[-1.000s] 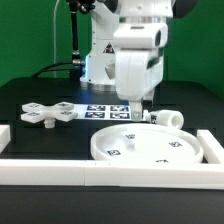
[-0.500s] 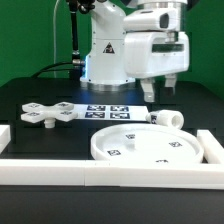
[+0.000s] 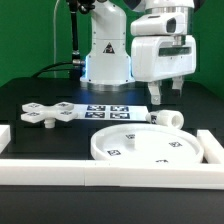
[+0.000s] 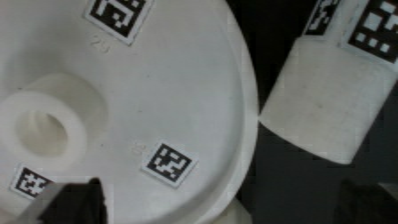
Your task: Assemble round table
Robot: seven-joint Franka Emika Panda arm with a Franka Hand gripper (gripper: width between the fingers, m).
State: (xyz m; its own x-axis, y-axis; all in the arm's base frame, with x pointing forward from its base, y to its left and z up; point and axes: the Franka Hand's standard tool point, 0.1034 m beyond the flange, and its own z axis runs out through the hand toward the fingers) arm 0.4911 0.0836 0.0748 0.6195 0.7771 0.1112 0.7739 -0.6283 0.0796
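The one round disc (image 3: pixel 150 147) lies flat on the black table (image 3: pixel 45 140), rim up, with small square tags scattered over its face. The wrist view shows three of those tags on the disc (image 4: pixel 160 90), along with a raised round socket in its middle.

There is one short leg (image 3: pixel 168 118). It lies on its side just behind the disc's far edge, toward the exterior view's right. In the wrist view the leg (image 4: pixel 334 95) sits close beside the disc's rim with its near corner meeting the rim. It carries tags of its own.

There is one cross-shaped base (image 3: pixel 50 112). It rests flat, well away from the disc toward the exterior view's left, and a tag shows on each lobe.

The one gripper (image 3: pixel 170 92) hangs in the air above the leg and the disc's far edge. Its two fingers are spread apart, nothing is between them, and neither touches any part.

Behind the disc, between it and the arm's white pedestal (image 3: pixel 105 55), the marker board (image 3: pixel 108 110) lies flat. I count three white rails around the disc: a long one in front (image 3: pixel 100 175), one beside it on the exterior view's right (image 3: pixel 211 146), and a short one far off to the exterior view's left (image 3: pixel 5 135).
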